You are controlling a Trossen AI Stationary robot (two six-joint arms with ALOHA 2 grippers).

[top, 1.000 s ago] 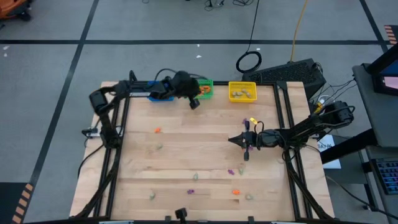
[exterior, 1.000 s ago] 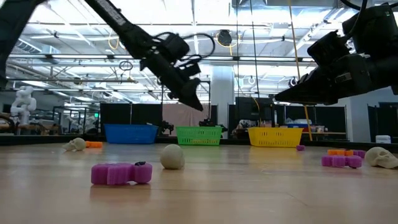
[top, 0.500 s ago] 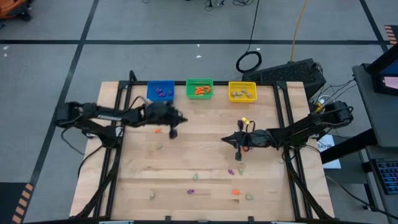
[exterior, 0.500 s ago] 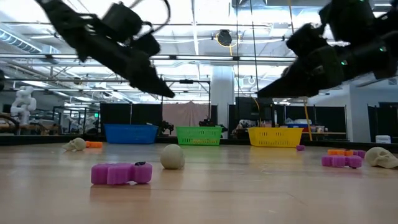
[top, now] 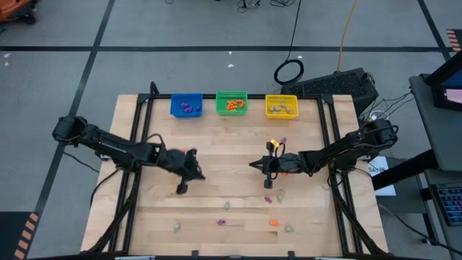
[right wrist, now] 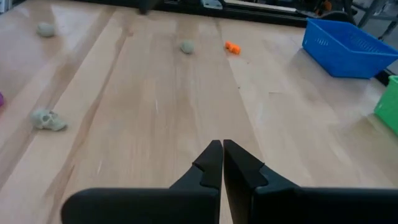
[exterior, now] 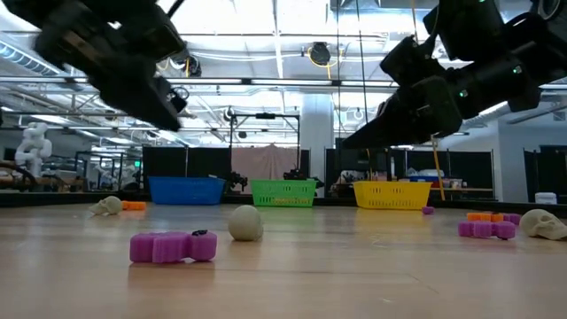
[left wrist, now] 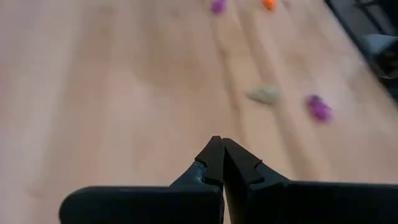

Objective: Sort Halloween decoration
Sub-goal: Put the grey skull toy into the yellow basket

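1. Trinkets (top: 226, 205) lie scattered mostly toward the desk's (top: 216, 177) front edge; some sit in the bins (top: 231, 103) along its back edge; no readable writing.
2. Left gripper (top: 180, 188), fingers together, empty, over bare wood left of centre.
3. Right gripper (top: 254, 165), pinched together, empty, near centre.

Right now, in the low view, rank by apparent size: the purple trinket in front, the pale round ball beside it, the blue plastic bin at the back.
1. purple trinket, just ahead of the bin only through nearness to the camera
2. blue plastic bin
3. pale round ball

Three bins (top: 231, 103) stand in a row along the table's (top: 216, 188) far edge. Trinkets (top: 225, 205) lie scattered nearer, before both arms.
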